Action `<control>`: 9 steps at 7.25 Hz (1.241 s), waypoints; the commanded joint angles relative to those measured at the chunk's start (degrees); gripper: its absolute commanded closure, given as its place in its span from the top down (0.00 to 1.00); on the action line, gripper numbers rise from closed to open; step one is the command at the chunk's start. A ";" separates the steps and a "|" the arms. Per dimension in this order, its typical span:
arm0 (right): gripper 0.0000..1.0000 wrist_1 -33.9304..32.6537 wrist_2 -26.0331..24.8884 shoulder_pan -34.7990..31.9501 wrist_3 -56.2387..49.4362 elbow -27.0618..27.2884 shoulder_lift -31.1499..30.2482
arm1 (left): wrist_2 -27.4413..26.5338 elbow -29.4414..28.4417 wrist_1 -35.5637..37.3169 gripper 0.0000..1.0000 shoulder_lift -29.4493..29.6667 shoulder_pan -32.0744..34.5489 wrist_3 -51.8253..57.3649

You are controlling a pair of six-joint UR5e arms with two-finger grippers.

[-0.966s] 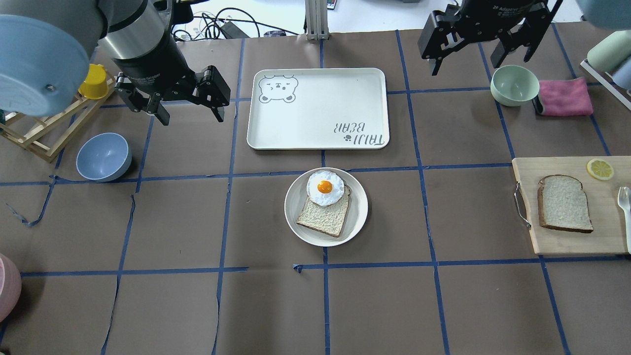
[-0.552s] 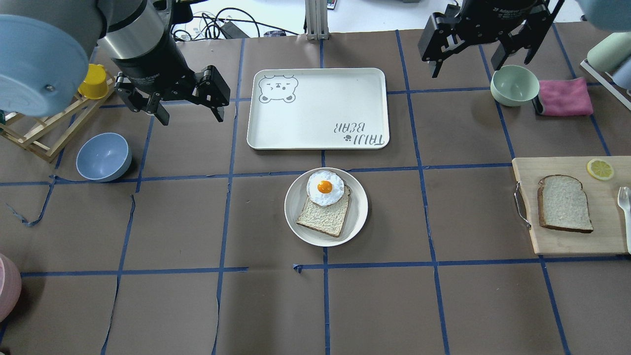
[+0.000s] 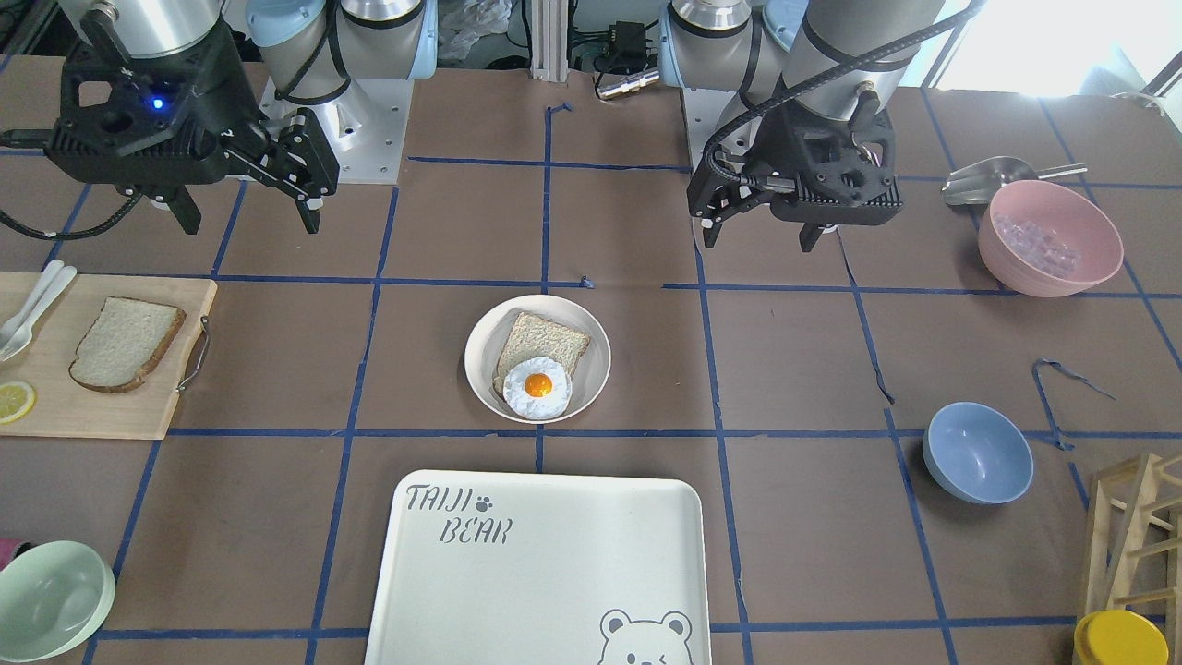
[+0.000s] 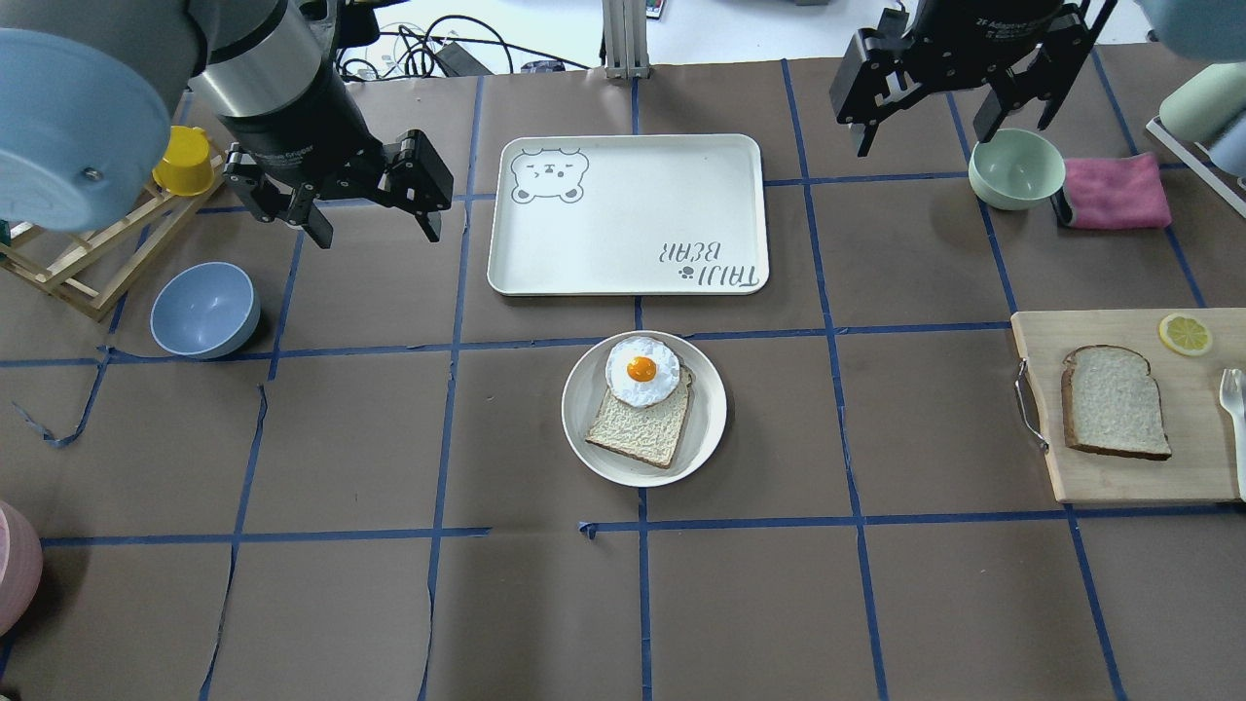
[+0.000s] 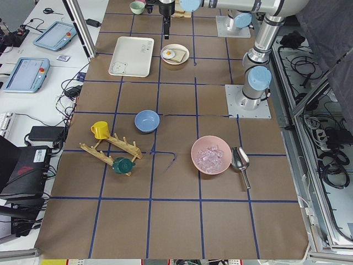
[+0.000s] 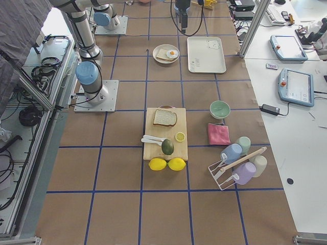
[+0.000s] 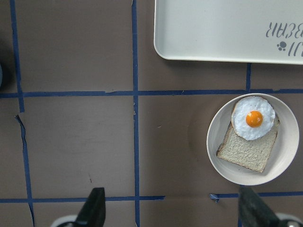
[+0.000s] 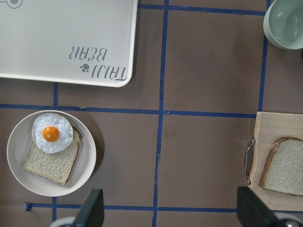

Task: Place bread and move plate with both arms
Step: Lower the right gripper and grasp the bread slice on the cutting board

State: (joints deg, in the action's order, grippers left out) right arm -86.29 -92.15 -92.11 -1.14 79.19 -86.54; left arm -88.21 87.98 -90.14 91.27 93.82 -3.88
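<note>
A loose bread slice (image 4: 1115, 401) lies on a wooden cutting board (image 4: 1129, 477) at the right; it also shows in the front view (image 3: 125, 344) and the right wrist view (image 8: 284, 166). The round cream plate (image 4: 706, 409) sits mid-table and holds a second bread slice (image 4: 638, 433) with a fried egg (image 4: 642, 370) on it. My left gripper (image 4: 375, 234) is open and empty, raised above the table, far left of the plate. My right gripper (image 4: 920, 141) is open and empty, raised at the back right, high above the table.
A white bear-print tray (image 4: 628, 214) lies just behind the plate. A blue bowl (image 4: 204, 310) and a wooden rack with a yellow cup (image 4: 185, 161) are at the left. A green bowl (image 4: 1015, 167), a pink cloth (image 4: 1115, 190) and a lemon slice (image 4: 1185, 334) are at the right.
Both grippers have shifted only slightly in the air. Nothing on the table has moved.
</note>
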 commanded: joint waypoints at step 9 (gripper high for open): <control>1.00 -39.39 -12.10 27.86 -12.04 38.41 7.42 | 0.14 0.00 -0.03 1.00 -0.31 0.14 0.01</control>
State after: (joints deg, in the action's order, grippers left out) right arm -123.20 -104.12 -64.38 -13.62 116.12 -81.21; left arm -88.13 87.98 -90.18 91.04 93.92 -3.93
